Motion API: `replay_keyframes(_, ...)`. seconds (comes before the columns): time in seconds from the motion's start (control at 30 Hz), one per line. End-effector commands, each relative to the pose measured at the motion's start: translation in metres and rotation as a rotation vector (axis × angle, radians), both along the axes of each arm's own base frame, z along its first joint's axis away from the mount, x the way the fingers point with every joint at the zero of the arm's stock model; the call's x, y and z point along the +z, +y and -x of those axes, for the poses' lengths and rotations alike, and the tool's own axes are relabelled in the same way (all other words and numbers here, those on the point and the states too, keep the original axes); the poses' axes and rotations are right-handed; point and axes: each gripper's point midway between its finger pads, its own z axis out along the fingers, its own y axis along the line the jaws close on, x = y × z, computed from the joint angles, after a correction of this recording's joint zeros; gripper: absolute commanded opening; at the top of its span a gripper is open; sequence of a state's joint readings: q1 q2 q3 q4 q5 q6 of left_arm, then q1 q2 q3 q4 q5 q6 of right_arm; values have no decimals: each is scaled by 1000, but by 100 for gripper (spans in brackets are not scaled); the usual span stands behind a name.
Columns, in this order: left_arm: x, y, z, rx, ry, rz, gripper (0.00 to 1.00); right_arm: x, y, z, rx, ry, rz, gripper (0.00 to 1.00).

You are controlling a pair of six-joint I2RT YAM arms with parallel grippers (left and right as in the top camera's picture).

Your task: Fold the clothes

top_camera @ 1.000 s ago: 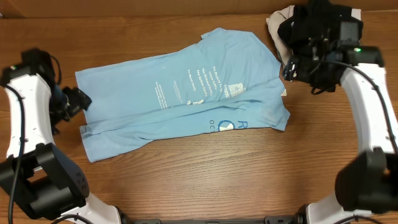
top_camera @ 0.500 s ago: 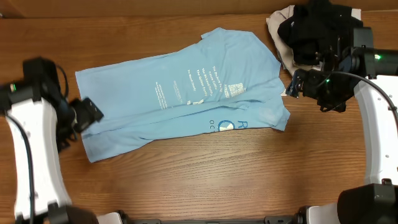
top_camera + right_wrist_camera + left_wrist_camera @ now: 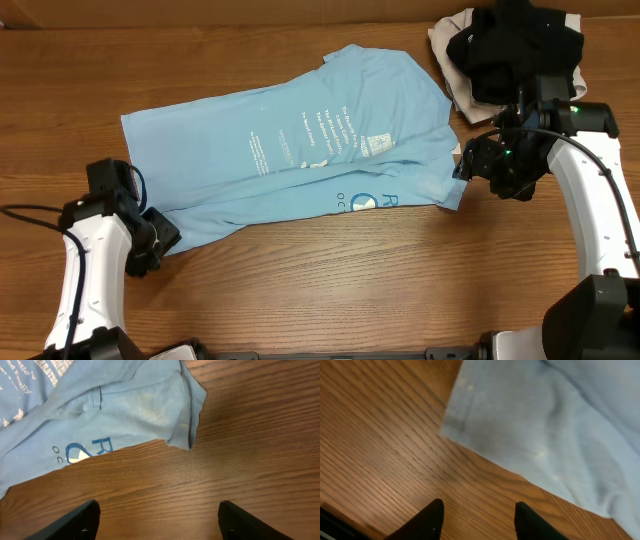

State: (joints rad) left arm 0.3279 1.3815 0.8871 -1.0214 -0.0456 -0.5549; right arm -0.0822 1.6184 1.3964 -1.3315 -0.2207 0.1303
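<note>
The clothes, a light sky-blue T-shirt (image 3: 300, 150) with white lettering, lie partly folded and slanted across the middle of the wooden table. My left gripper (image 3: 162, 240) sits at the shirt's near-left corner. In the left wrist view its fingertips (image 3: 479, 510) are apart over bare wood, with the shirt's hem corner (image 3: 545, 425) just ahead. My right gripper (image 3: 463, 165) hovers by the shirt's right corner. In the right wrist view it (image 3: 159, 507) is wide open over wood, and the sleeve corner (image 3: 125, 405) with a blue logo lies in front of it. Neither gripper holds anything.
A black garment (image 3: 510, 50) is piled on a beige garment (image 3: 447, 35) at the back right, close behind my right arm. Bare wood (image 3: 330, 280) runs along the front of the table below the shirt.
My left arm swung toward the front to the shirt's near-left corner and its jaws narrowed. My right arm came forward from the garment pile to the shirt's right corner, its jaws slightly narrower.
</note>
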Motion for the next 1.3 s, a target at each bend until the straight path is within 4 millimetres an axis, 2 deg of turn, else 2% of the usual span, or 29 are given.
replay_keyframes(0.0, -10, 21, 12, 60, 40, -108, 55, 2, 2, -2, 6, -25, 0, 78)
replay_keyframes(0.1, -14, 32, 15, 77, 45, -155, 62, -2, 3, -4, 7, -32, 0, 78)
replay_keyframes(0.2, -19, 38, 15, 89, 33, -184, 61, -8, 4, -5, 9, -36, -5, 78)
replay_keyframes(0.27, -24, 39, 11, 91, 10, -192, 57, -11, 4, -4, 10, -35, -7, 78)
replay_keyframes(0.4, -30, 40, 6, 93, -24, -193, 43, -13, 4, -6, 10, -42, -6, 78)
replay_keyframes(0.53, -30, 45, 8, 96, -14, -223, 32, -12, 4, -10, 10, -57, -4, 78)
replay_keyframes(0.8, -44, 45, 15, 94, 22, -227, 32, -12, 3, -17, 11, -83, -2, 78)
replay_keyframes(0.9, -52, 48, 16, 93, 49, -241, 34, -13, 3, -24, 11, -106, -1, 78)
replay_keyframes(1.1, -72, 49, -5, 94, 6, -212, 34, -11, 2, -32, 10, -141, 2, 78)
replay_keyframes(1.23, -86, 44, -12, 89, 0, -169, 31, -11, 2, -33, 10, -143, 2, 78)
replay_keyframes(1.27, -89, 44, -12, 89, 4, -168, 27, -11, 2, -33, 10, -144, 2, 78)
